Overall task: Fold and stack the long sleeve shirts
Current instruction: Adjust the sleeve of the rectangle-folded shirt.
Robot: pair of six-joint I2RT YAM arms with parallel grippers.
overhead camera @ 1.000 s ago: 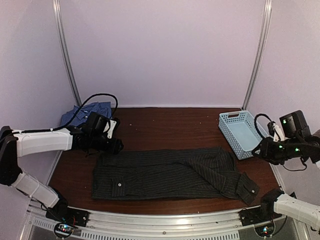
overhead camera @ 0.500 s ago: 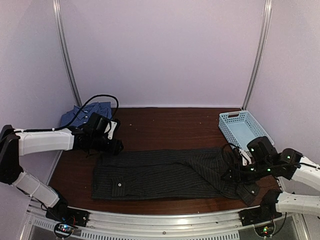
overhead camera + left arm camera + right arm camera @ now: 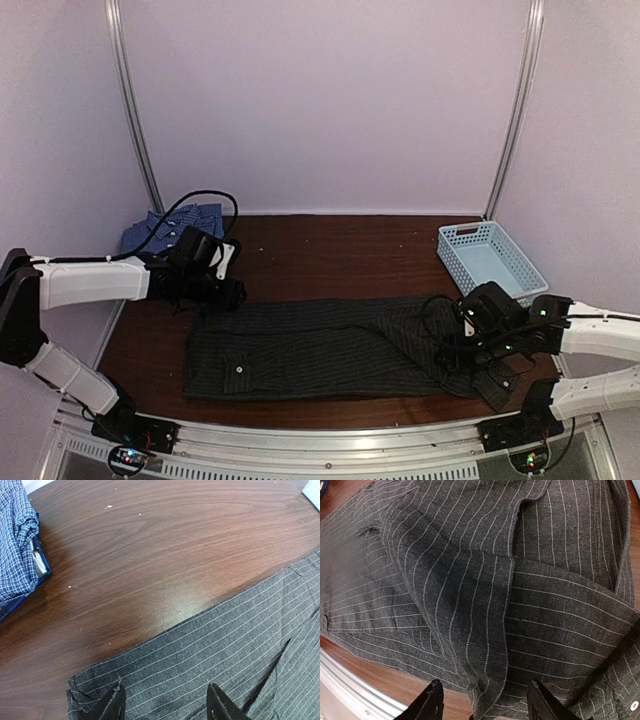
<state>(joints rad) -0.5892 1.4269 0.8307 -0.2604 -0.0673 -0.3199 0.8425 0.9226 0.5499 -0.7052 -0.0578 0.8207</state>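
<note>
A black pinstriped long sleeve shirt (image 3: 330,345) lies spread flat along the near part of the table, its right sleeve folded over in creases (image 3: 485,605). The blue checked shirt (image 3: 165,228) sits folded at the far left corner (image 3: 17,545). My left gripper (image 3: 228,292) hovers low over the black shirt's far left edge (image 3: 200,645), open (image 3: 167,707), with flat cloth under its tips. My right gripper (image 3: 455,352) hangs open (image 3: 482,705) just above the folded sleeve ridge near the shirt's front right edge.
A light blue plastic basket (image 3: 490,262) stands at the right, behind my right arm. Bare brown tabletop (image 3: 150,545) stretches behind the black shirt. The metal front rail (image 3: 350,680) runs just beyond the shirt's near hem.
My right arm has swung from beside the basket down and left onto the black shirt's right sleeve, its jaws opening wider. The left arm has stayed put.
</note>
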